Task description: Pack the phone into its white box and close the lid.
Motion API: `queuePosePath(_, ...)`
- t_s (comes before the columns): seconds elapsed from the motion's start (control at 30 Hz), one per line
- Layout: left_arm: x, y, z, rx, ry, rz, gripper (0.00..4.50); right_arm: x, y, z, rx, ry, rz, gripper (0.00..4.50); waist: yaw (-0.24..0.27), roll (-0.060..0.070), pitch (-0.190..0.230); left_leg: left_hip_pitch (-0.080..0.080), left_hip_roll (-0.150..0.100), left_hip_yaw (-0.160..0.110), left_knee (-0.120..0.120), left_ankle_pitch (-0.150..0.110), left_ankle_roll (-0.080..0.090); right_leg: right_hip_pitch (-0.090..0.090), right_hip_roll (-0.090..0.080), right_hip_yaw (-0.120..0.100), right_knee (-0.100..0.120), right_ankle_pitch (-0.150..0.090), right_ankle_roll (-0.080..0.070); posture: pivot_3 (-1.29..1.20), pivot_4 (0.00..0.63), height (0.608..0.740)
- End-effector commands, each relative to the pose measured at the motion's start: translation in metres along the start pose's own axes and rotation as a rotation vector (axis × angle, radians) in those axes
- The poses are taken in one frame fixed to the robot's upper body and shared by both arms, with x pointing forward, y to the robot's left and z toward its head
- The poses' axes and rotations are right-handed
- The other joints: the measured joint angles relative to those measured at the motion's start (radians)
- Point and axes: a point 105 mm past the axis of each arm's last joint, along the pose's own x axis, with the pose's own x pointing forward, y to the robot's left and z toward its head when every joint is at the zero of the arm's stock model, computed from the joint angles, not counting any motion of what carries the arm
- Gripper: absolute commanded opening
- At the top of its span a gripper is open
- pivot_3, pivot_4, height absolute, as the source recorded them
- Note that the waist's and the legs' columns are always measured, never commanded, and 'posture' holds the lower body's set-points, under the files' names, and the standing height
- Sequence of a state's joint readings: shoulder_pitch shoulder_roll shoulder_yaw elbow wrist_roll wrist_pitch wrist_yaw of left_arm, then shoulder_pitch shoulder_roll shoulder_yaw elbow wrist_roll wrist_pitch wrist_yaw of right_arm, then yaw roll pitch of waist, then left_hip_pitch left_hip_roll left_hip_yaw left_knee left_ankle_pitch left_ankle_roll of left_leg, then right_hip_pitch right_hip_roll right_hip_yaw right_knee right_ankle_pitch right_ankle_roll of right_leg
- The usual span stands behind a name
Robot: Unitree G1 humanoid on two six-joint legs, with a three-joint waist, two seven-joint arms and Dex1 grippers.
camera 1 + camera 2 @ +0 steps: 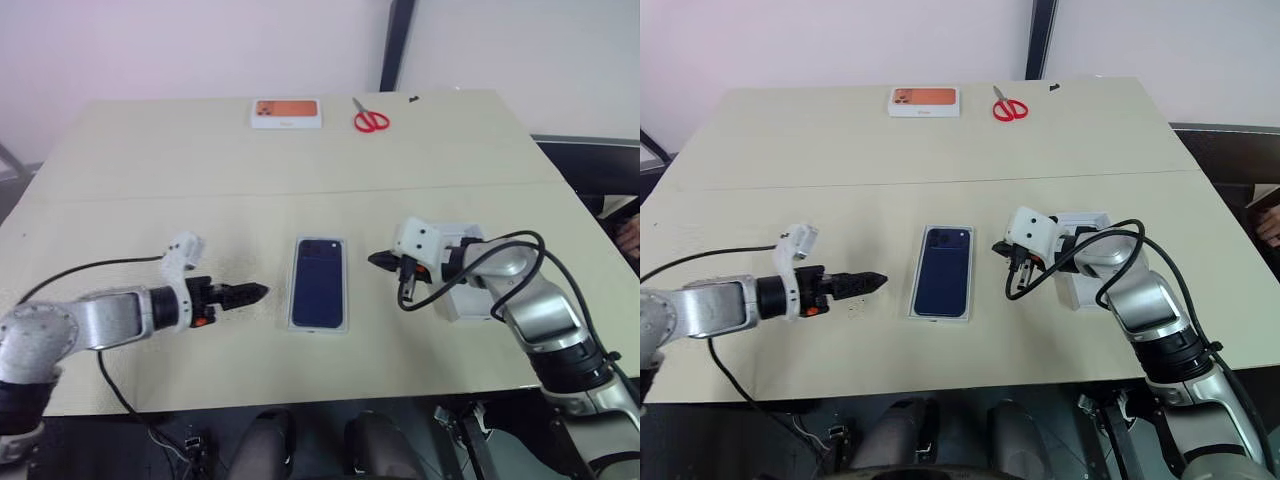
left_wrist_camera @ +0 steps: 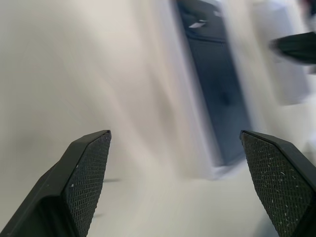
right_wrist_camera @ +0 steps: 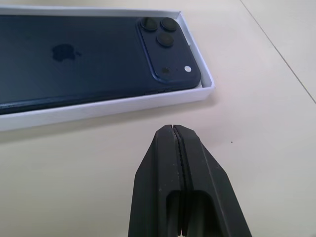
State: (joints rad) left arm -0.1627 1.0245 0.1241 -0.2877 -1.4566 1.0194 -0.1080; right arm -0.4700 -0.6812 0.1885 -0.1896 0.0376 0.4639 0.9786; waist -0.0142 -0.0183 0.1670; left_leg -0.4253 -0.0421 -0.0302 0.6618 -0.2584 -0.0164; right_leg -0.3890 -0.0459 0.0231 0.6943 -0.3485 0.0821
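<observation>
The dark navy phone lies back up inside the shallow white box at the middle of the table, its camera cluster at the far end. My left gripper hovers just left of the box, open, with its fingers spread wide and nothing between them. My right gripper is to the right of the box near its far corner, shut and empty, its tip a short way off the rim. The white lid sits on the table at the right, partly hidden under my right arm.
A white box with an orange picture and red scissors lie at the table's far edge. A black cable trails from my left arm across the table's left side. The front edge of the table runs close below the box.
</observation>
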Motion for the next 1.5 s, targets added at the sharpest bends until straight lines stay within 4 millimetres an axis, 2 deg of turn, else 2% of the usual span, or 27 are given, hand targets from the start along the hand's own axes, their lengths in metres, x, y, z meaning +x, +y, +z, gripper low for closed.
queuePosePath(0.03,-0.016,0.000,0.038,0.397,-0.184,0.055,4.40,-0.004,-0.005,0.002,-0.056,0.017,-0.017,0.00,0.003,0.001,0.001,0.000,0.000,0.000,0.000,0.000,0.000,0.000,0.000,0.000,0.000,0.000,0.000,0.00,0.150,0.740)
queuePosePath(0.2,-0.004,-0.003,0.021,0.717,-0.063,-0.010,4.40,-0.005,-0.004,0.005,-0.097,0.040,0.003,0.00,0.005,0.002,0.001,0.000,0.000,0.000,-0.001,-0.001,0.002,0.004,-0.001,0.000,-0.007,0.001,-0.001,0.00,0.150,0.740)
queuePosePath(0.23,0.000,-0.003,0.017,0.731,-0.048,-0.032,4.17,-0.006,-0.004,0.005,-0.104,0.043,0.008,0.00,0.004,0.002,0.001,0.000,0.000,0.001,-0.001,-0.001,0.003,0.004,-0.001,0.000,-0.008,0.001,-0.001,0.00,0.150,0.740)
queuePosePath(0.3,0.008,-0.004,0.013,0.749,-0.044,-0.070,3.51,-0.006,-0.003,0.006,-0.107,0.050,0.014,0.00,0.003,0.002,0.001,0.000,0.000,0.001,-0.001,-0.003,0.005,0.004,-0.001,0.000,-0.008,0.001,-0.001,0.00,0.150,0.740)
queuePosePath(0.43,0.022,-0.005,0.014,0.752,-0.054,-0.111,1.48,-0.004,0.002,0.004,-0.123,0.074,0.031,0.00,0.003,0.002,0.001,-0.001,0.000,0.000,-0.001,-0.005,0.009,0.003,-0.001,-0.001,-0.007,0.001,0.000,0.00,0.150,0.740)
queuePosePath(0.5,0.031,-0.006,0.012,0.780,-0.035,-0.133,0.32,-0.001,0.005,0.002,-0.129,0.091,0.029,0.00,0.003,0.002,0.001,-0.001,0.000,0.000,0.000,-0.006,0.009,0.002,-0.001,-0.001,-0.006,0.001,0.000,0.00,0.150,0.740)
queuePosePath(0.53,0.035,-0.007,0.012,0.783,-0.028,-0.145,0.02,0.001,0.007,0.001,-0.132,0.097,0.027,0.00,0.003,0.002,0.001,-0.001,0.000,0.000,0.000,-0.006,0.010,0.002,-0.001,-0.001,-0.006,0.001,0.000,0.00,0.150,0.740)
queuePosePath(0.7,0.051,-0.018,0.009,0.773,-0.012,-0.224,0.02,0.012,0.024,-0.001,-0.151,0.104,0.055,0.00,0.002,0.002,0.001,-0.002,0.000,0.000,0.001,-0.006,0.010,0.002,-0.001,-0.001,-0.005,0.001,0.000,0.00,0.150,0.740)
queuePosePath(1.07,0.078,-0.050,-0.010,0.866,0.076,-0.363,0.02,0.026,0.042,0.005,-0.166,0.101,0.076,0.00,0.002,0.002,0.001,-0.002,0.000,0.000,0.002,-0.006,0.010,0.002,0.000,-0.001,-0.003,0.001,0.000,0.00,0.150,0.740)
queuePosePath(1.27,0.091,-0.067,-0.016,0.895,0.089,-0.408,0.02,0.030,0.042,0.008,-0.178,0.105,0.072,0.00,0.004,0.001,0.001,-0.002,0.000,0.000,0.003,-0.006,0.010,0.002,0.000,-0.001,-0.003,0.001,0.000,0.00,0.150,0.740)
queuePosePath(1.5,0.103,-0.087,-0.026,0.880,0.085,-0.453,0.02,0.019,0.036,-0.001,-0.178,0.141,0.048,0.00,0.014,0.001,0.000,-0.001,0.000,0.000,0.005,-0.006,0.010,0.004,-0.001,-0.001,-0.003,0.001,0.000,0.00,0.150,0.740)
